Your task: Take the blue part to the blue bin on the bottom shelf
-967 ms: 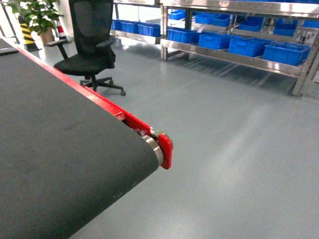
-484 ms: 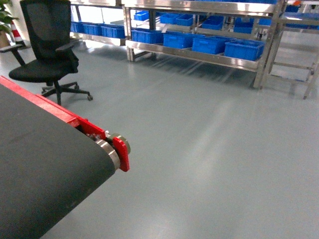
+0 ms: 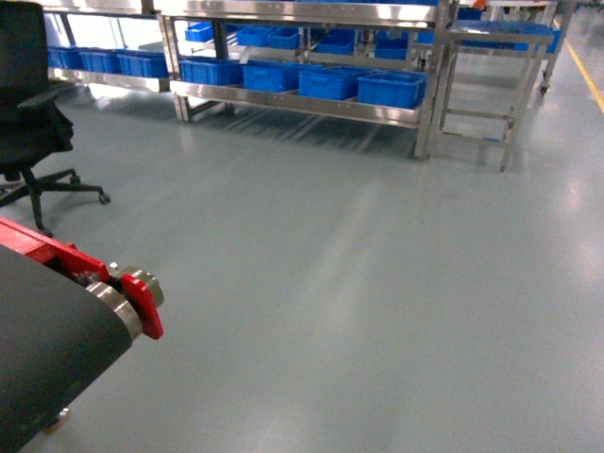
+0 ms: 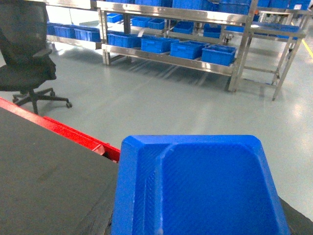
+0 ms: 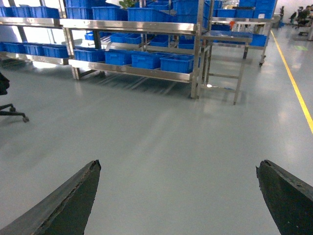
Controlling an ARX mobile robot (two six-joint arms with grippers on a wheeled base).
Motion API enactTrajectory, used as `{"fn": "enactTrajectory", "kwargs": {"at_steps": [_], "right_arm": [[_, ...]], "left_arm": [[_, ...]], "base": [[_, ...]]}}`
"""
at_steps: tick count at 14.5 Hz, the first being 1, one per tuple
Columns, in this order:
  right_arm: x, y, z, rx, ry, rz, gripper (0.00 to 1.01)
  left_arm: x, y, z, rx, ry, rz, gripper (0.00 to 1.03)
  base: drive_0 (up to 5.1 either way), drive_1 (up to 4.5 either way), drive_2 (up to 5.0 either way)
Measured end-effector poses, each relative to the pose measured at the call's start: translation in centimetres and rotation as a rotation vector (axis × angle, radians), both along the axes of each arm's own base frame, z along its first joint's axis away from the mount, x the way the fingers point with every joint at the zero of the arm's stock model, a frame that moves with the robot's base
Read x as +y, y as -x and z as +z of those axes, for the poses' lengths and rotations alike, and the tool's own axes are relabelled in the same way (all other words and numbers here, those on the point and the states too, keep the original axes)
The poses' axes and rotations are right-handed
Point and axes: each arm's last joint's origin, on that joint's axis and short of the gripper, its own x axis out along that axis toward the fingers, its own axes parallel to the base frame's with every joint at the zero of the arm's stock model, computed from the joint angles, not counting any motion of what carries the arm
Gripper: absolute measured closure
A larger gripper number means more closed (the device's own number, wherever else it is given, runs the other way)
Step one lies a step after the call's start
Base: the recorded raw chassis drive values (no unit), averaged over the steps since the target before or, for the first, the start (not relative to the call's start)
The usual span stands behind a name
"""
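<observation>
The blue part (image 4: 195,186) fills the near half of the left wrist view. It is held up close to the camera above the near end of a black conveyor belt (image 4: 49,171) with a red side rail (image 4: 73,134). The left tool (image 4: 200,229) grasps it: only dark slivers of its fingers (image 4: 108,223) show at the piece's lower corners.

The right tool (image 5: 178,196) is released, its two dark fingers (image 5: 73,200) spread wide over bare grey floor (image 5: 171,137) with nothing between them.

Far across the floor stands a stainless steel rack. Its bottom shelf (image 3: 311,106) carries a row of blue bins (image 3: 391,89) side by side; which one is meant I cannot tell.

A small steel tabletop frame (image 3: 491,38) stands just right of the rack, and a black office chair (image 3: 28,113) at far left. In the head view the belt's roller end with its red bracket (image 3: 143,300) sits near left.
</observation>
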Motion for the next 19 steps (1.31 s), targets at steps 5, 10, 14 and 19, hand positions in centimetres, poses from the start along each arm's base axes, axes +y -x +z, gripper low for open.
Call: {"fn": "enactTrajectory", "kwargs": {"at_steps": [5, 10, 14, 19], "right_arm": [[0.0, 0.0, 0.0, 0.0, 0.0, 0.0, 0.03], [0.0, 0.0, 0.0, 0.0, 0.0, 0.0, 0.03], [0.0, 0.0, 0.0, 0.0, 0.0, 0.0, 0.03], [0.0, 0.0, 0.0, 0.0, 0.0, 0.0, 0.03]], "left_arm": [[0.0, 0.0, 0.0, 0.0, 0.0, 0.0, 0.59], [0.0, 0.0, 0.0, 0.0, 0.0, 0.0, 0.59], [0.0, 0.0, 0.0, 0.0, 0.0, 0.0, 0.6], [0.0, 0.0, 0.0, 0.0, 0.0, 0.0, 0.6]], "base": [[-1.6, -1.62, -1.6], [-1.6, -1.59, -1.6], [-1.6, -1.61, -1.6], [-1.6, -1.61, -1.6]]}}
